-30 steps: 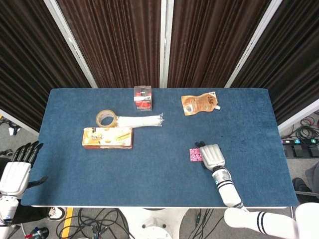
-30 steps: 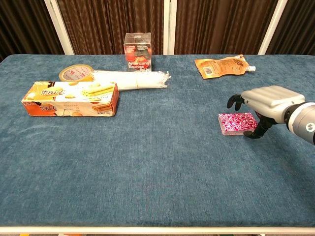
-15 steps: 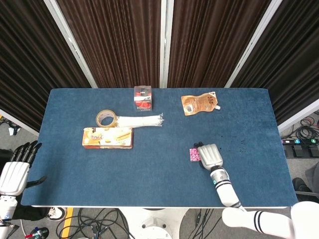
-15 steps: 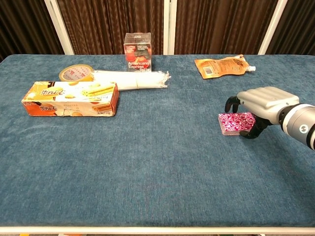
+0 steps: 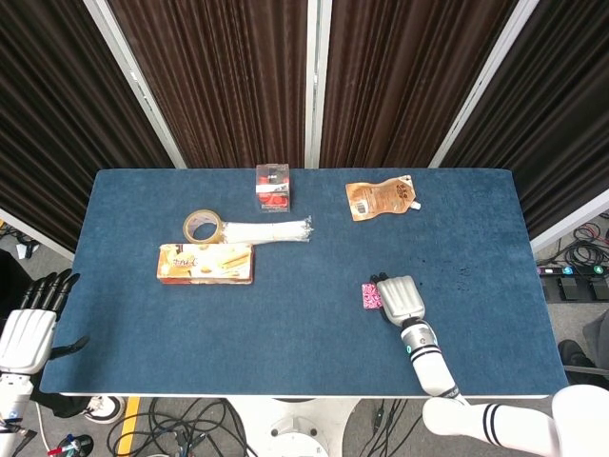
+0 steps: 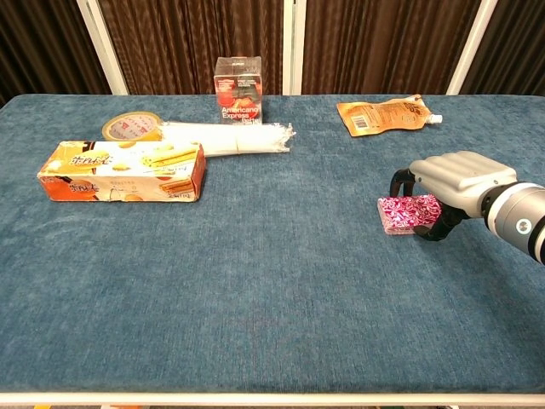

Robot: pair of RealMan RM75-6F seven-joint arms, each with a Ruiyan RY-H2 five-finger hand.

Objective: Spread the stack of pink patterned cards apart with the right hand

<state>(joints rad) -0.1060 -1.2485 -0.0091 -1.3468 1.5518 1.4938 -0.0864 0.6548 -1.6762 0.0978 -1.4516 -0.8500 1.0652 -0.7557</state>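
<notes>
Change: the right hand (image 6: 456, 183) has slid a little further over the stack of pink patterned cards (image 6: 407, 212) – its dark fingers now curl down at the far edge and the thumb at the near right corner, where a second ago there was a gap.
Right hand: fingers bent around the stack, touching or all but touching it; it looks like a light grasp, though whether it is actually squeezing cannot be told.
Cards: one neat block on the blue table (image 6: 272, 281), right of centre, nothing fanned out yet – in the head view only a pink sliver (image 5: 371, 297) shows beside the hand (image 5: 401, 297).
Meaning: judged from this, approach is over and contact is being made; the spreading itself is not begun.
Left hand (image 5: 29, 328): off the table's left edge, fingers apart, holding nothing.
Elsewhere: snack box (image 6: 123, 171), tape roll (image 6: 130, 127), orange pouch (image 6: 385, 115) – all well apart from the cards.
</notes>
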